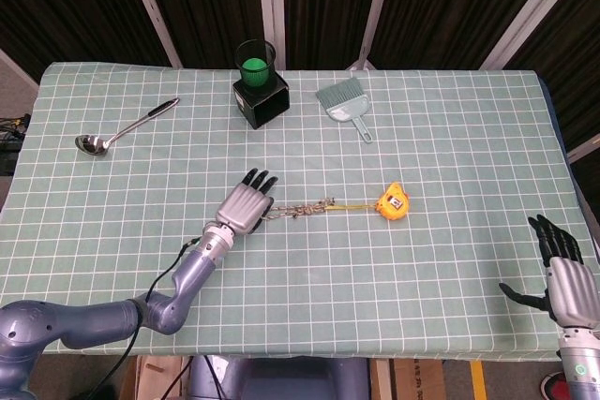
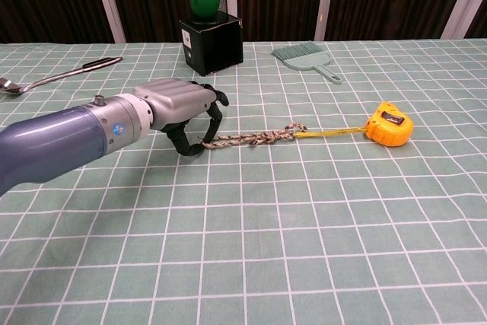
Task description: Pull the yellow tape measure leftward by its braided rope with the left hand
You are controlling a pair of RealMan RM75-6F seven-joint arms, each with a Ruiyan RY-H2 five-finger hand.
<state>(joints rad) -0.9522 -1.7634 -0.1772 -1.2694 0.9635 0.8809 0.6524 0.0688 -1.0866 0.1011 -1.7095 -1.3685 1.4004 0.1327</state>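
Note:
The yellow tape measure (image 1: 392, 201) (image 2: 389, 124) lies on the green checked cloth, right of centre. Its braided rope (image 1: 302, 209) (image 2: 251, 139) stretches leftward along the table from a short length of yellow tape. My left hand (image 1: 246, 203) (image 2: 181, 108) arches over the rope's left end, palm down. The fingers and thumb curve down on either side of the end, with a gap still showing between them. The rope lies flat and slack. My right hand (image 1: 562, 274) hovers at the table's near right corner, fingers spread and holding nothing.
A black holder with a green ball (image 1: 258, 83) (image 2: 208, 20) stands at the back centre. Right of it lies a small grey brush (image 1: 345, 105) (image 2: 306, 57). A metal ladle (image 1: 122, 127) (image 2: 57, 75) lies at the back left.

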